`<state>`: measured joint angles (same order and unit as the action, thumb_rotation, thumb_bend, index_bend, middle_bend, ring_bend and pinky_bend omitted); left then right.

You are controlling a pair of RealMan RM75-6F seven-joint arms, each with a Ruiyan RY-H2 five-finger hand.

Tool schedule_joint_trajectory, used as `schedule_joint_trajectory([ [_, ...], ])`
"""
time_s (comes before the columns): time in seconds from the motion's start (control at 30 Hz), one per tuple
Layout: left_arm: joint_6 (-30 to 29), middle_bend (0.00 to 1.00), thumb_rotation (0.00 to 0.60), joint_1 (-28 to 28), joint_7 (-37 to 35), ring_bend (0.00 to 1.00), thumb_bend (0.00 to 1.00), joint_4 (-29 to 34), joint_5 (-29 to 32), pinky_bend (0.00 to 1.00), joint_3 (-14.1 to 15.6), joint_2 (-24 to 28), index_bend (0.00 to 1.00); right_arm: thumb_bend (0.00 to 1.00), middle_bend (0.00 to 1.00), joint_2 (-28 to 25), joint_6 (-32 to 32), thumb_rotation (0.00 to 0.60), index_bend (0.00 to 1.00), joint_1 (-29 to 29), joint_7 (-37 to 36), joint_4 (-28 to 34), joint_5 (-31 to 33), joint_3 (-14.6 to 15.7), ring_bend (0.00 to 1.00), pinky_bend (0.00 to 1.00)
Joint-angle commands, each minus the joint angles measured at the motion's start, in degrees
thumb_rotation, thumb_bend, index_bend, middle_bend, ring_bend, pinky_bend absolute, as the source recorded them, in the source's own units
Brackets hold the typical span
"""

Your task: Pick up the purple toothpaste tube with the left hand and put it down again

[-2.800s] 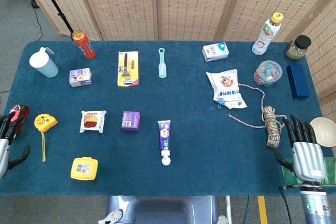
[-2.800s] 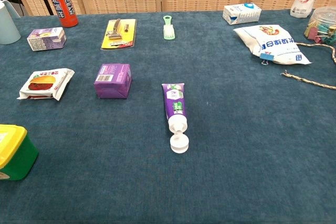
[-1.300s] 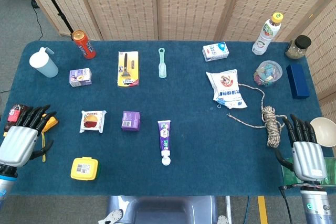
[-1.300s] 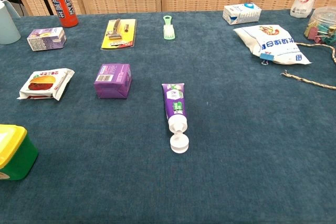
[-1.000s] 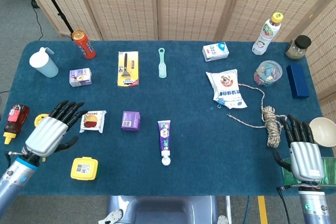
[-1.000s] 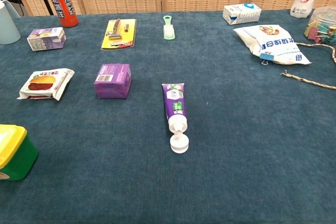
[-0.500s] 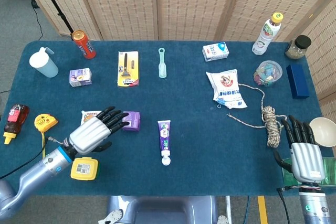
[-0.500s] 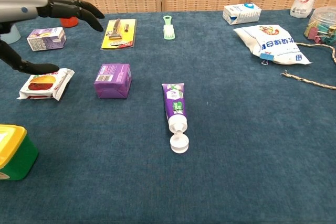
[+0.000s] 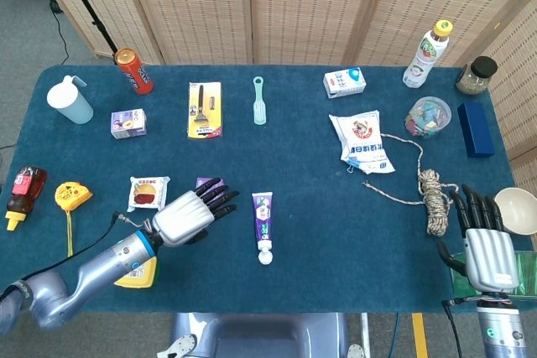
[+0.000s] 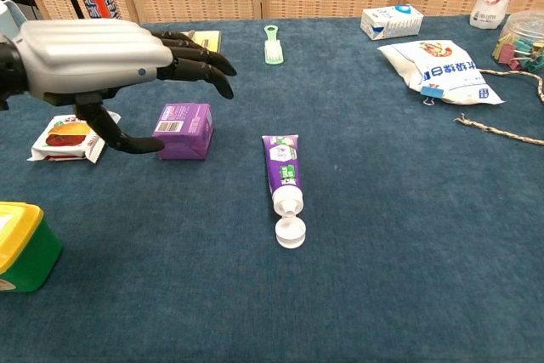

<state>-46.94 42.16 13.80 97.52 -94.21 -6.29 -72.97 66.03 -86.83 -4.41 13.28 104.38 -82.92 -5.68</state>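
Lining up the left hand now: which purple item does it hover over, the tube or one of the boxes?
The left hand hovers over the plain purple box, left of the purple toothpaste tube.

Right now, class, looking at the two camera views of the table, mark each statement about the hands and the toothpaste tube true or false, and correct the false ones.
1. The left hand is holding the purple toothpaste tube. False: the hand is open beside it, apart from it, and the tube lies flat on the table.
2. The tube's white cap end points toward the near table edge. True.
3. The right hand is resting on the coil of rope. False: it sits at the table's near right edge, beside the rope and holding nothing.
4. A purple box lies left of the tube. True.
5. The orange can has tipped over. False: it stands upright at the far left.
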Motion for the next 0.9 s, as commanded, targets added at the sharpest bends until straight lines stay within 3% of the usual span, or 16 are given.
schedule_joint_trajectory([
  [0.03, 0.8, 0.09, 0.6, 1.5, 0.9, 0.08, 0.32, -2.2, 0.9, 0.06, -0.1, -2.6, 0.18, 0.33, 0.0, 0.0, 0.1, 0.6, 0.0, 0.0, -0.1, -0.1, 0.1, 0.0, 0.0, 0.0],
  [0.9, 5.2, 0.09, 0.6, 10.8, 1.8, 0.08, 0.31, -15.1, 1.3, 0.06, 1.1, -17.2, 0.18, 0.33, 0.0, -0.7, -1.2, 0.6, 0.0, 1.6, -0.6, -0.2, 1.3, 0.2, 0.0, 0.0],
])
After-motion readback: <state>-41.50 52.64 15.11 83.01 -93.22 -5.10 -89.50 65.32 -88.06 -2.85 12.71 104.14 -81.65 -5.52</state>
